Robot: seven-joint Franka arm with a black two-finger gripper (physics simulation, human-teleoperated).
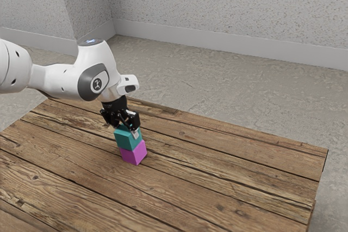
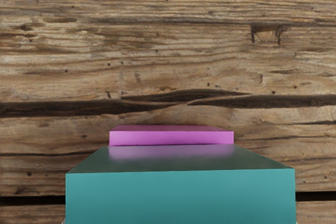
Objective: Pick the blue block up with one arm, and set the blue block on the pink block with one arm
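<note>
1. Gripper first: it points straight down over the middle-left of the table, its black jaws narrowed onto the top of the blue block, one on each side, so it is holding that block.
2. Over on the exterior view's left, the white arm comes in level above the table's edge and bends down at the wrist into the hand.
3. Right under the hand, the blue block, more teal in this light, sits upright on top of the pink block, the two touching.
4. And the stack is not quite flush: the pink block pokes out a little toward the exterior view's right.
5. From the wrist view, the blue block looms large just beneath the hand, and a strip of the pink block peeks out past its far edge.
6. Beyond that strip, it is dark-grained planks of the table.
7. Off to the exterior view's right, bare boards run on to the table's edge, then grey floor.
</note>
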